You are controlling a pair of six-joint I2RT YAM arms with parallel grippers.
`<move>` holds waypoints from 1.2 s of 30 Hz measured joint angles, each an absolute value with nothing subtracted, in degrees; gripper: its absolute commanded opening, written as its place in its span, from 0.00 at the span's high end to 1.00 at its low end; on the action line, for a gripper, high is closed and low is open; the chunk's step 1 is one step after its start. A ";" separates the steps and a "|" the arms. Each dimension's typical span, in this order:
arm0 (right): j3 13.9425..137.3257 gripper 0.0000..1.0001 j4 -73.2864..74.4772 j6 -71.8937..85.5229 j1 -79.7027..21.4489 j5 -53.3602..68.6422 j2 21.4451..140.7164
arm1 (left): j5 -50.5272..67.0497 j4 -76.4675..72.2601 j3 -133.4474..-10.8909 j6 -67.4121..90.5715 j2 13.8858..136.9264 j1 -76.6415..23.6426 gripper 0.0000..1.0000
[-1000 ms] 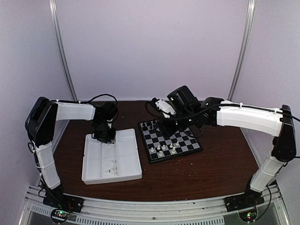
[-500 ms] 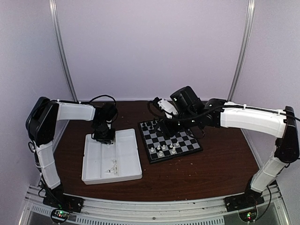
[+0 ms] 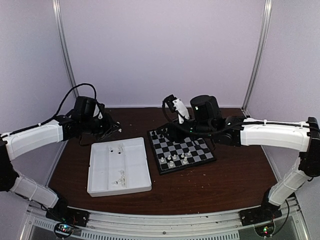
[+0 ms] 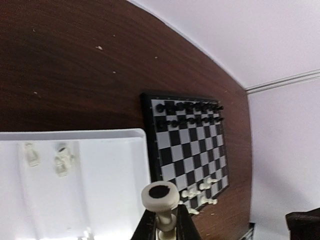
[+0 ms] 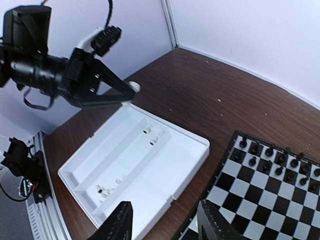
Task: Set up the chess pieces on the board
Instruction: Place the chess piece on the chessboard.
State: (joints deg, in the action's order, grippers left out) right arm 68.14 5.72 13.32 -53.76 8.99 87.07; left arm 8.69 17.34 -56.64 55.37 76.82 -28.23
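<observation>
My left gripper point(image 4: 161, 226) is shut on a white chess piece point(image 4: 160, 199), gripped by the stem with its round base toward the camera. In the top view the left gripper point(image 3: 115, 128) hangs above the table behind the tray's far edge. The board point(image 3: 197, 152) carries several white chess pieces point(image 3: 176, 159) along its near edge and black ones point(image 3: 161, 134) along its far edge. My right gripper point(image 5: 167, 225) is open with nothing in it, hovering between the tray and the board's left side point(image 5: 260, 210). From the right wrist, the left gripper point(image 5: 129, 90) shows with the white piece point(image 5: 134, 87).
A white compartmented tray point(image 3: 135, 167) lies left of the board, a narrow gap between them, with a few white pieces point(image 3: 120, 177) loose inside and two more point(image 4: 60, 159) near its far end. Bare brown table point(image 3: 220, 185) surrounds both. Booth walls close in on three sides.
My left gripper has risen out of the tray with a white piece and its arm has swung up and left. The right arm has drifted slightly right, jaws unchanged.
</observation>
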 measured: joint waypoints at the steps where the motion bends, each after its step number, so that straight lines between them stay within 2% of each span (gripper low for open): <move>1: 68.10 0.53 3.14 13.65 -54.19 9.19 87.53 | 9.72 14.31 -54.98 58.43 76.05 -28.23 0.95; 8: 69.97 0.53 -9.67 14.17 -57.52 10.46 93.89 | 13.06 -7.20 -44.49 78.81 75.96 -30.44 0.94; 17: 71.85 0.51 -18.65 16.80 -58.13 11.09 102.15 | 13.98 -24.45 -43.88 91.31 79.07 -34.22 0.92; 20: 71.85 0.52 -20.36 17.72 -57.91 11.07 103.88 | 13.65 -27.33 -43.66 93.12 79.68 -35.20 0.91; 26: 71.99 0.59 -22.61 19.90 -56.71 11.14 105.34 | 13.78 -29.19 -43.66 94.41 80.23 -36.12 0.90; 36: 73.19 0.62 -23.97 21.43 -54.59 11.60 106.24 | 13.96 -30.37 -43.59 95.50 80.42 -36.12 0.89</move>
State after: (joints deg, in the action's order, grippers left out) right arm 73.19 -23.97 21.43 -54.59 11.60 106.24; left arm 13.96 -30.37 -43.59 95.50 80.42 -36.12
